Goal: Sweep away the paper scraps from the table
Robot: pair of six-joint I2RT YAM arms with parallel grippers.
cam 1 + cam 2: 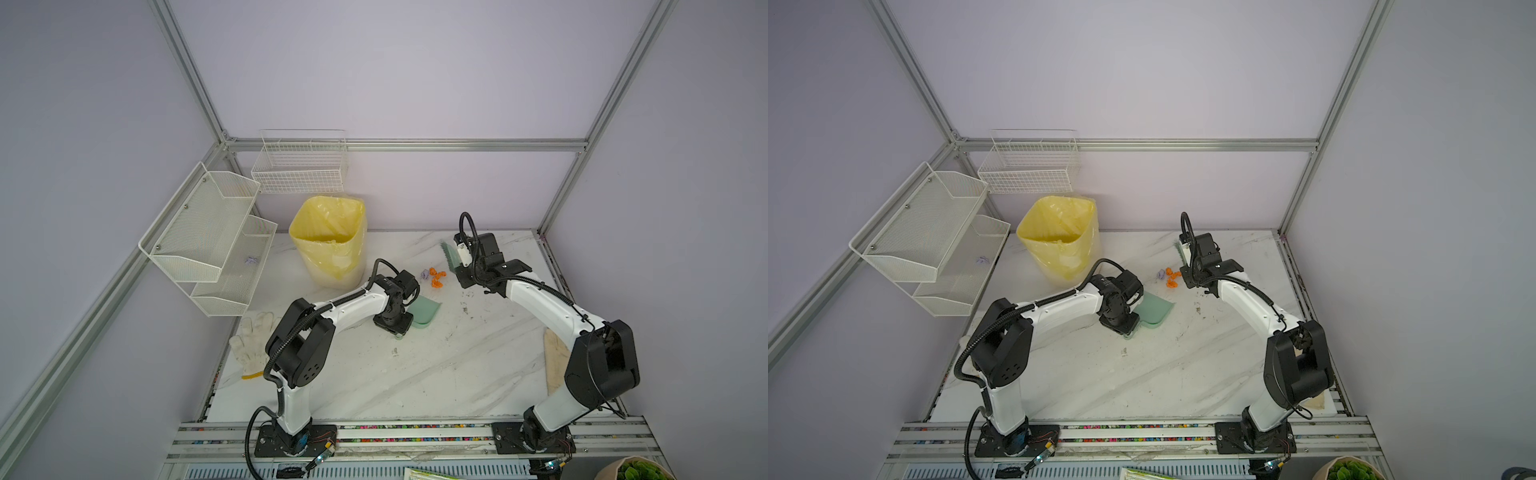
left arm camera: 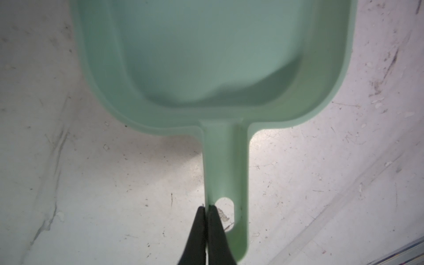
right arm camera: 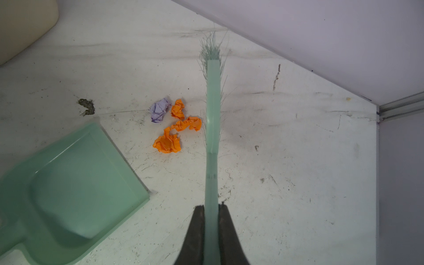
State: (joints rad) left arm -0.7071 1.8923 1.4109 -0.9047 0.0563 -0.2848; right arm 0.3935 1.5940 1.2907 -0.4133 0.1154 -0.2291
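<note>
in both top views the paper scraps (image 1: pixel 434 277) lie in a tight cluster toward the back of the table (image 1: pixel 415 374). they are at about twelve o'clock from the green dustpan (image 1: pixel 428 309) and apart from its lip. the brush (image 1: pixel 449 251) stands at about one o'clock from them, and the yellow-lined bin (image 1: pixel 328 241) at about nine o'clock.

in the left wrist view the left gripper (image 2: pixel 207 208) is clamped tight on one side wall of the dustpan's handle, next to the hanging hole. the pan is empty.

in the right wrist view the right gripper (image 3: pixel 211 206) pinches the end of the brush handle. three orange wads and one lilac wad lie just beside the bristles, between the brush and the pan's open lip. whether the bristles touch the table cannot be told.

the wads look feather-light, crumpled and springy, so they will likely roll or skip rather than slide. they seem too small and loose to pinch well. it looks better not to grip them at all, and instead to push them low and slow with the bristles toward the pan. the lip should sit flat on the table so nothing slips under it.
</note>
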